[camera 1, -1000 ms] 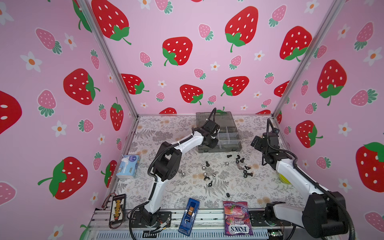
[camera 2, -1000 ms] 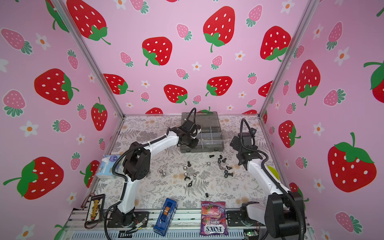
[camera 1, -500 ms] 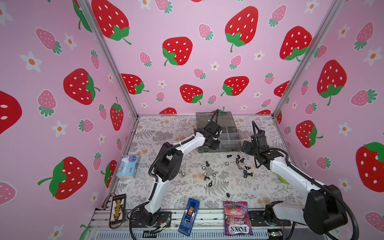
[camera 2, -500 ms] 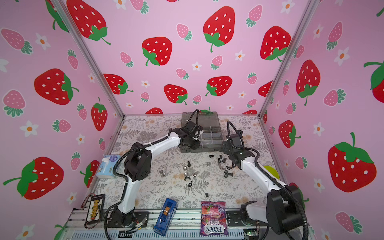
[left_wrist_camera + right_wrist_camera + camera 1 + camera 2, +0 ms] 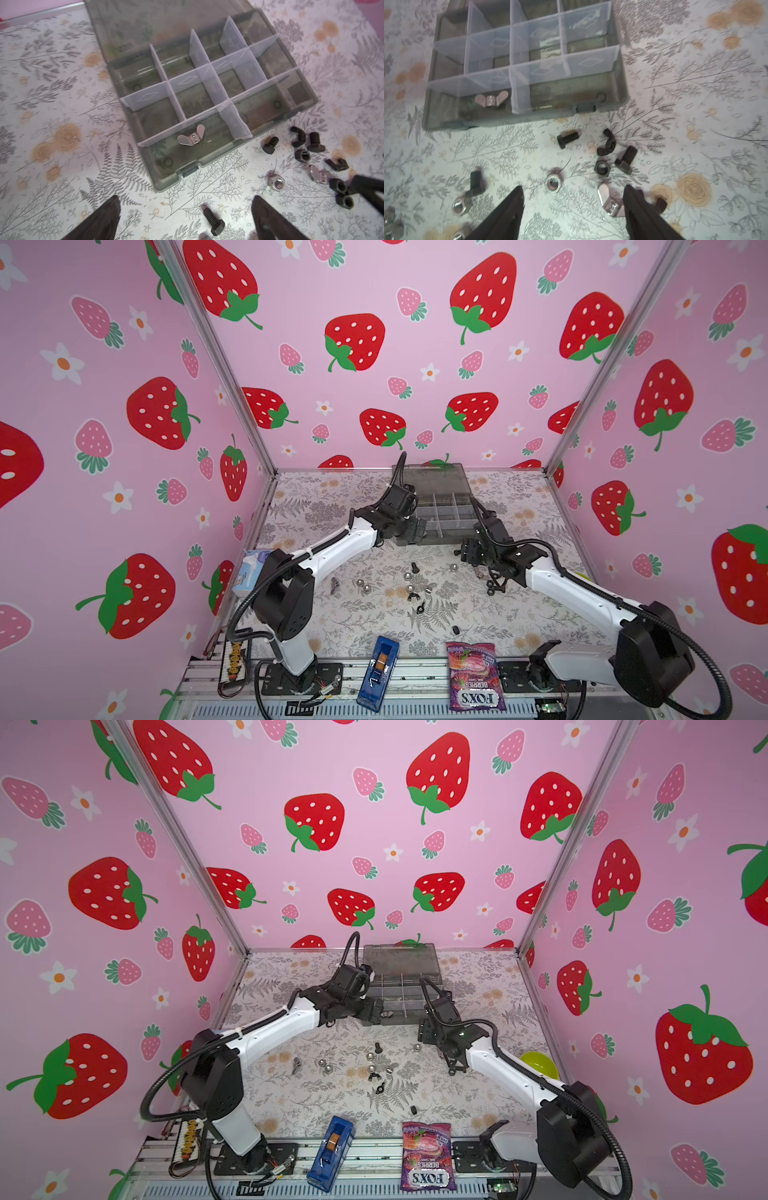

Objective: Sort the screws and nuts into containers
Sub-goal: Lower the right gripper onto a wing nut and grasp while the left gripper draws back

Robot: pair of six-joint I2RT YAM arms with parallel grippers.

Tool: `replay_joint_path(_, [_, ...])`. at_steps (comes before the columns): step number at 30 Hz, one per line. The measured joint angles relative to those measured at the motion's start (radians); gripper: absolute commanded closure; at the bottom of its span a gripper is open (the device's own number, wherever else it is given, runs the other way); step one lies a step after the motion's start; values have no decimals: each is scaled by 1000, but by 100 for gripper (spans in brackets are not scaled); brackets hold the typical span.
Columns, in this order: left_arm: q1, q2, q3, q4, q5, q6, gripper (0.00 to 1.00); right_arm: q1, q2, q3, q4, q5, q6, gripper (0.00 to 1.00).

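Wing nut (image 5: 191, 137) in organiser cell (image 5: 160, 151), clear only from wrists; left fingers (image 5: 101, 222) and right fingers (image 5: 504, 216) wide

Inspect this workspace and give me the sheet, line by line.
Surface: floral tablecloth, flat, no spills seen.
Job's things: organiser box open; one silver wing nut in a front cell, no other part seen inside; loose screws and nuts on the cloth in front.
Clutter: blue box and candy bag at the front edge; light-blue pack left; yellow-green round item right.
Hands: left hand open, empty, by the box; right hand open, empty, above the loose parts.
Cables: black hoses loop along both arms.
Surroundings: pink strawberry walls; metal frame.
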Motion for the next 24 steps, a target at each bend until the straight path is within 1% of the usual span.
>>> replay_joint_path(6, [47,-167,-221,34,-90,-131,1,138,61,-2,-27,-48,63,32])
replay_joint_path(11, [87,-303,-380,35,-151,-230,1,250,135,-2,-31,-77,107,41])
replay_joint_path(13, [105,-358,-432,35,-174,-266,1,283,180,-1,-34,-88,121,42])
replay_joint_path(18, [146,-441,-501,35,-212,-323,1,333,242,-1,-32,-115,138,43])
replay_joint_path(24, [166,-472,-525,36,-236,-358,1,355,269,17,-14,-132,146,43])
